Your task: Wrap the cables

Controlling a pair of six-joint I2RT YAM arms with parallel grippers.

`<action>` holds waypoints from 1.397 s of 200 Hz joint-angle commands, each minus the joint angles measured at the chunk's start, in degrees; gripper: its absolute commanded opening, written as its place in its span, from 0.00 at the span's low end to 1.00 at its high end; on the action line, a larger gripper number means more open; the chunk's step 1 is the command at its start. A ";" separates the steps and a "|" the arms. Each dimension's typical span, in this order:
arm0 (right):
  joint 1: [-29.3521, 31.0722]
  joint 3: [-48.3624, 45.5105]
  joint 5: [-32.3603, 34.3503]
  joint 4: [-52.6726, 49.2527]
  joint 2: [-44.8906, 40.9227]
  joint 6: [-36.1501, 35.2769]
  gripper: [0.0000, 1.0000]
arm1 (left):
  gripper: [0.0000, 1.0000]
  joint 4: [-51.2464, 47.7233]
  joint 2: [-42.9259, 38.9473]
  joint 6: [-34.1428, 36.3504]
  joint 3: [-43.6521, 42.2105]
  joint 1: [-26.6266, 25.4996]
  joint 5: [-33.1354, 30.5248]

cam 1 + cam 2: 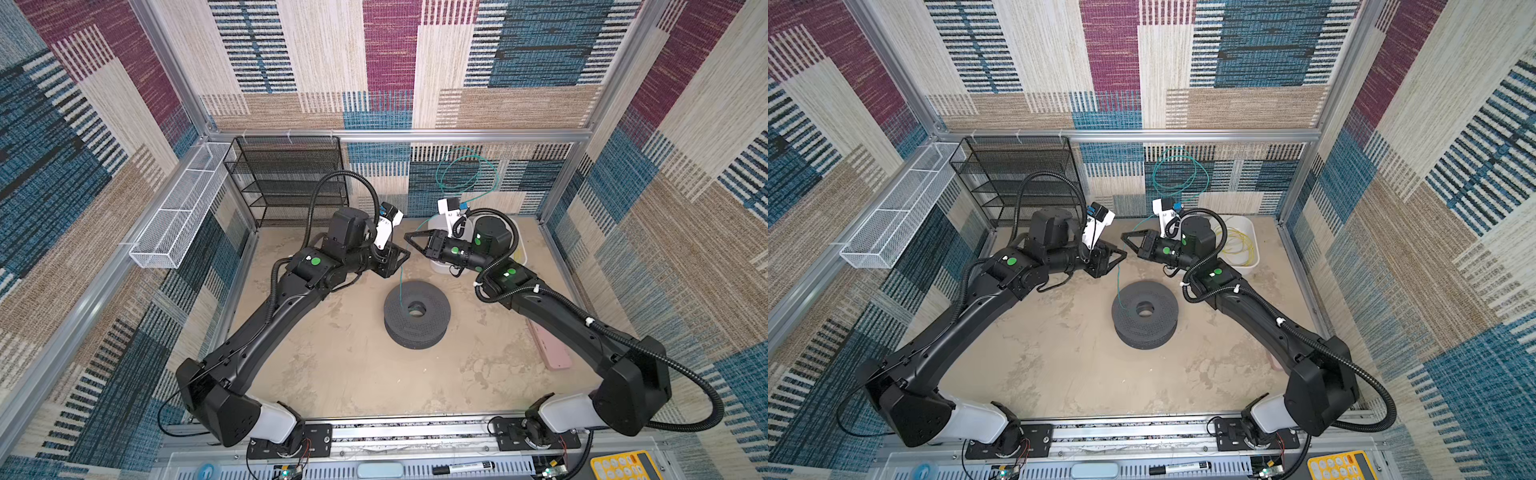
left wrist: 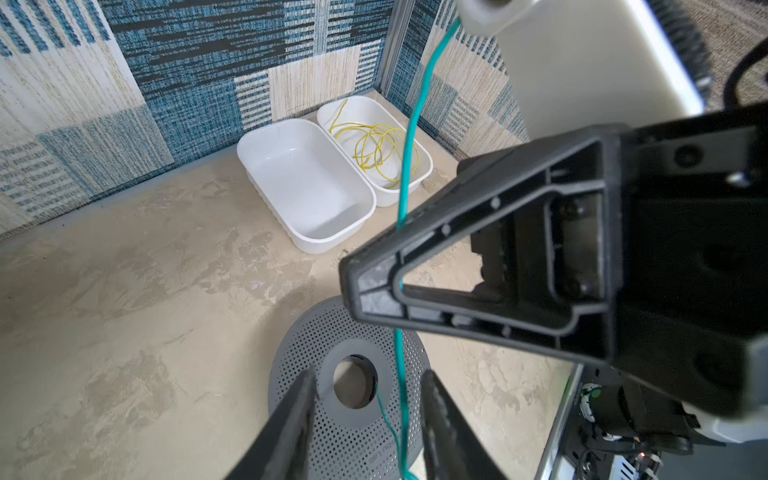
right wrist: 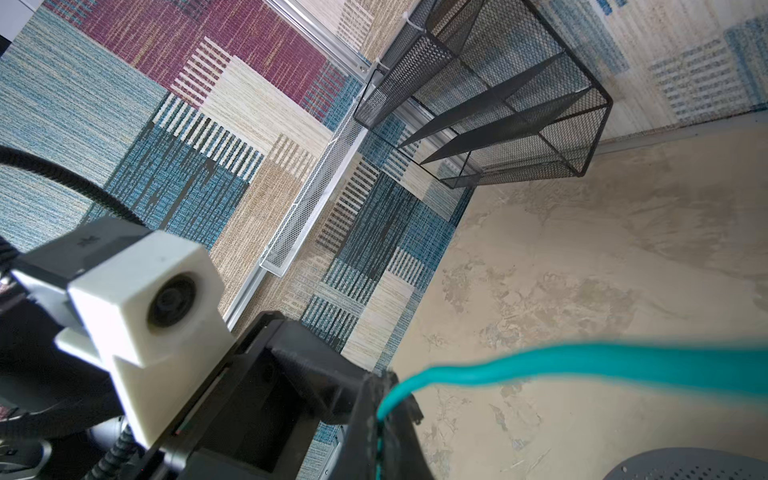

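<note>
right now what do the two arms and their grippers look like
The left arm and right arm are matte black with curved shells, white segments near the bases and round green stickers at the joints. A black corrugated hose loops along each; white ties fasten the right one's. Each wrist carries a white camera block. The left gripper and right gripper have black, open-framed triangular fingers.

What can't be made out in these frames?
- Teal cable end: left wrist view, lost at the spool hole, too thin to follow.
- Yellow cable: top views, partly behind the right arm.
- Pink object: a top view, half under the right arm, unidentifiable.
- Right gripper contact: right wrist view, cable blurred near lens.
</note>
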 commanded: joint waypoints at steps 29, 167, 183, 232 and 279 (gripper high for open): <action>0.24 -0.77 -2.04 4.87 0.17 2.52 0.00 | 0.25 7.15 -1.49 -0.65 -4.50 0.07 2.51; 0.35 1.20 10.42 -13.15 -5.63 -8.00 0.55 | 0.00 3.90 -4.70 4.57 -6.04 0.44 -9.84; 0.15 -0.69 12.06 -16.22 -8.87 -9.94 0.58 | 0.00 1.56 -4.80 6.07 -4.67 0.53 -12.39; 0.06 -0.66 14.17 -26.94 -16.59 -16.40 0.54 | 0.00 -4.35 -4.09 9.07 -1.79 0.89 -15.84; 0.06 10.82 25.38 -35.43 -16.99 -22.69 0.27 | 0.00 -8.18 -6.49 11.29 -1.94 0.82 -18.54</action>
